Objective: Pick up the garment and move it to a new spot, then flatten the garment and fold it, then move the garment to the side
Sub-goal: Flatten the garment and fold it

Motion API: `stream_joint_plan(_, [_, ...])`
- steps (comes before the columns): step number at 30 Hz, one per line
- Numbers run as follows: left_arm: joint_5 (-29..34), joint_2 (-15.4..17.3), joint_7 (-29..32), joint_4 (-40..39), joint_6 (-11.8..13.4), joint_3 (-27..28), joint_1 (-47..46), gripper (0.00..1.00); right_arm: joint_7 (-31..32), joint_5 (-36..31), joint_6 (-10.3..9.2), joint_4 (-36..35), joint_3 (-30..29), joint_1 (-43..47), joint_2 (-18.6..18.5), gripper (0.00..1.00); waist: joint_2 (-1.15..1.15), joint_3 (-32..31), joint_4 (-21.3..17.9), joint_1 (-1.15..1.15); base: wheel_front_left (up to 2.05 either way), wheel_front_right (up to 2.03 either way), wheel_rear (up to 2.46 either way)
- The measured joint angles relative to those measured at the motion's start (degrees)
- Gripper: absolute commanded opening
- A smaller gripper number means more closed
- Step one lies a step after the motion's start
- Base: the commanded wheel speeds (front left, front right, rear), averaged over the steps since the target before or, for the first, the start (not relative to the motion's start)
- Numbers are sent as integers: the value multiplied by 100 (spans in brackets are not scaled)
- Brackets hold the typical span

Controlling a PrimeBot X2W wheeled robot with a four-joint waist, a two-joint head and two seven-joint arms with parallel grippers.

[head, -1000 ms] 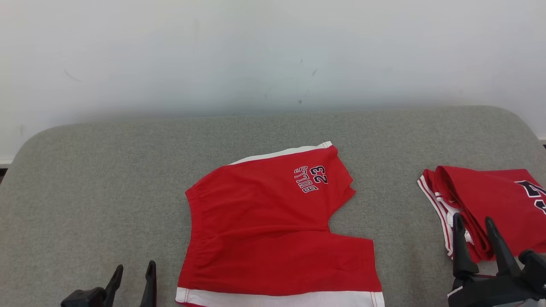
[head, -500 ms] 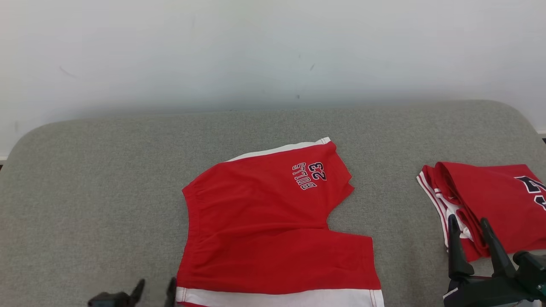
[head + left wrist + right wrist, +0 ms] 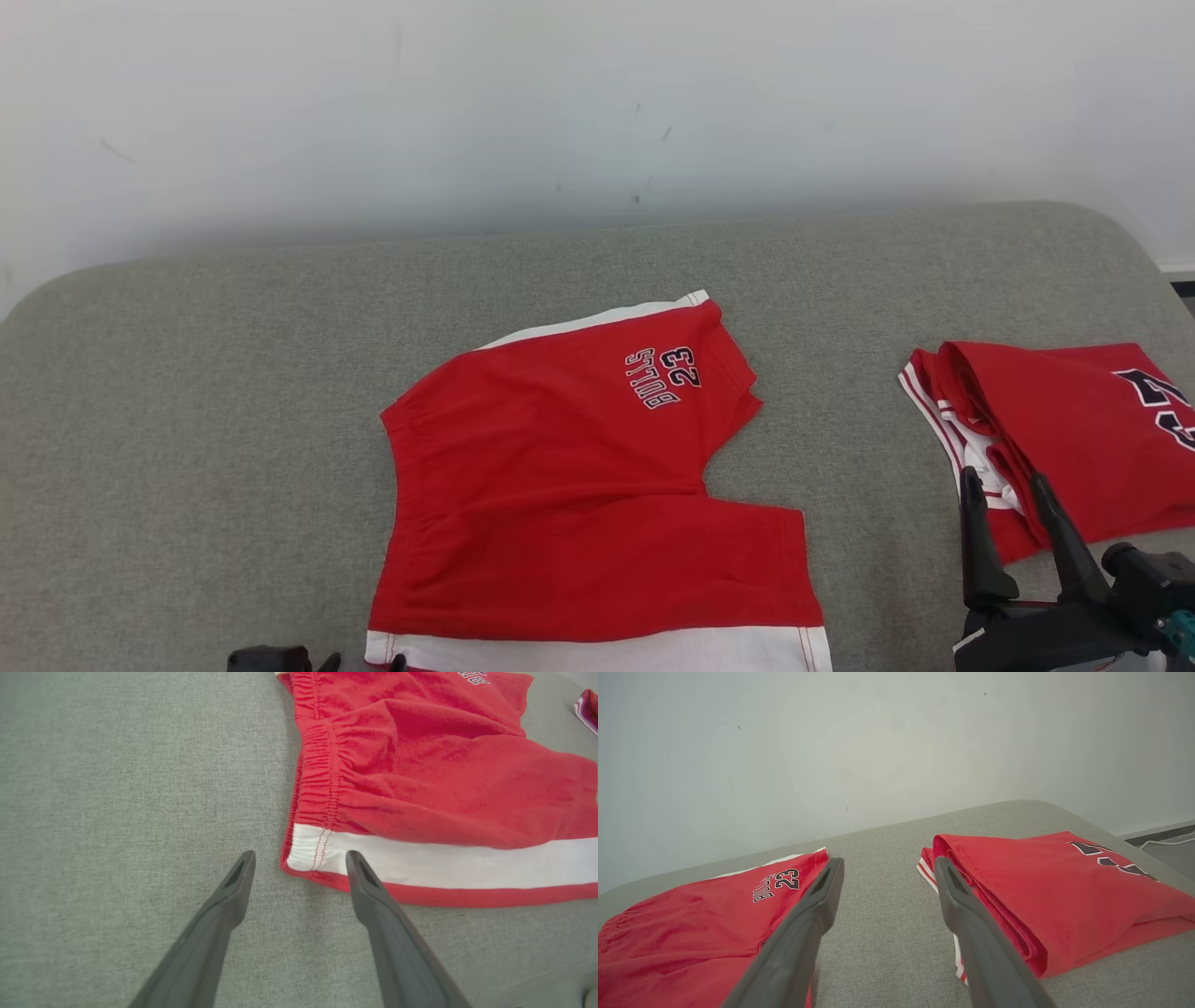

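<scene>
Garment (image 3: pixel 579 485): red shorts lying spread out near the middle of the grey padded surface (image 3: pixel 187 373), waistband to the robot's left, with the white-banded side at the near edge. A folded red jersey (image 3: pixel 1074 429) lies well apart on the right.

Change over the last second: the left gripper (image 3: pixel 362 665) has moved rightward and dropped to the bottom edge of the head view. It was previously clear of the fabric on the left and now stands at the near-left corner of the shorts. In the left wrist view, the left gripper (image 3: pixel 300 857) has its fingers spread wide and empty. One tip is over bare surface and the other is at the white band of the garment (image 3: pixel 420 779). Contact cannot be confirmed.

The right gripper (image 3: pixel 1005 476) is also wide open and holds nothing. Its position beside the folded jersey is essentially unchanged.

The whole head view has shifted slightly up and to the left – this is camera motion, not movement of the cloth. The outline of the shorts matches the earlier frame, so the fabric has not been disturbed.

Assessment: the flattening appears done. The left arm is lining up on the corner, probably to grasp it for the fold – no grasp has been made yet.
</scene>
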Motion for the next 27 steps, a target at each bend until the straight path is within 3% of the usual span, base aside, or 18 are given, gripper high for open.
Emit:
stream_joint_plan(16, [-1,-4,286,290,7,7,-243,99,-1,-18,32,100,8,-122,13,100,0,186,-171,0,0,0,0])
stream_joint_plan(17, [-1,-3,286,292,5,5,-243,93,-1,-18,32,102,8,-122,13,100,0,190,-173,0,0,0,0])
stream_joint_plan(18, [-1,-3,287,293,3,1,-248,81,-1,-18,32,105,8,-122,13,100,0,196,-175,0,0,0,0])
stream_joint_plan(19, [0,-4,294,300,1,-14,-285,44,-1,-18,35,119,11,-122,13,100,0,205,-175,0,0,0,0])
stream_joint_plan(20, [0,-4,294,300,1,-14,-285,22,-1,-18,35,119,11,-122,13,100,0,205,-175,0,0,0,0])
stream_joint_plan(22, [0,-4,301,305,1,-15,-350,0,-1,-36,49,122,26,-122,13,100,0,213,-171,0,0,0,0])
stream_joint_plan(27, [0,-14,301,311,0,-33,-358,0,103,-143,155,186,193,-119,-76,100,0,231,-146,0,0,0,0])
